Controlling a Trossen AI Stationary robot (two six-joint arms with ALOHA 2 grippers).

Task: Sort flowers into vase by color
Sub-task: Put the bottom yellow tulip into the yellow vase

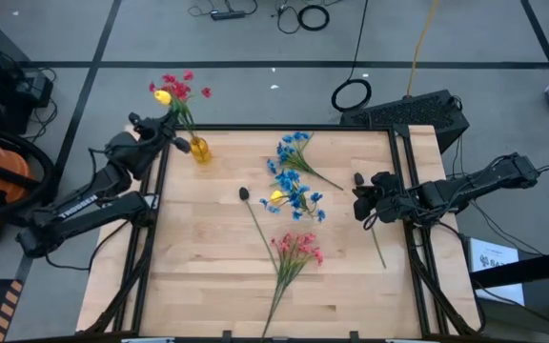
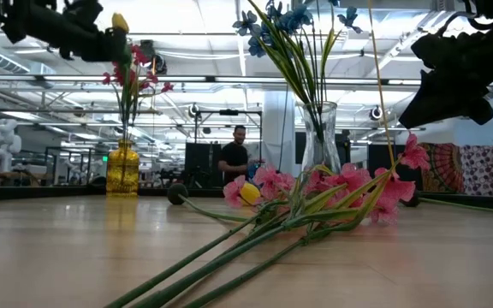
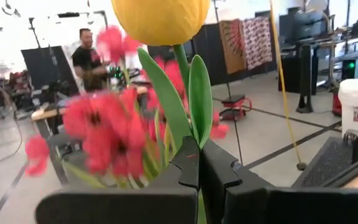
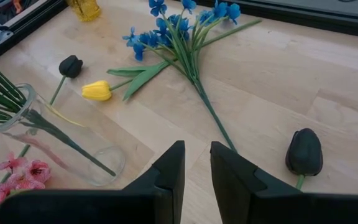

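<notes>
High view: your left gripper (image 1: 167, 122) is hovering at table's (image 1: 208, 286) far-left corner, clamping yellow tulip (image 1: 163, 96) by stem, bud sitting among red flowers (image 1: 184, 88) in yellow vase (image 1: 200, 150). Your right gripper (image 1: 360, 198) is hanging at right edge, fingers slightly parted, gripping nothing; dark bud (image 4: 304, 152) is lying just beside them on wood. Blue sprigs (image 1: 294, 152), second yellow tulip (image 4: 97, 91), another dark bud (image 1: 244, 193) and pink sprig (image 1: 296, 250) are lying mid-table. Clear vase (image 4: 73, 146) is holding blue stems. Person (image 2: 234, 158) is standing beyond table.
</notes>
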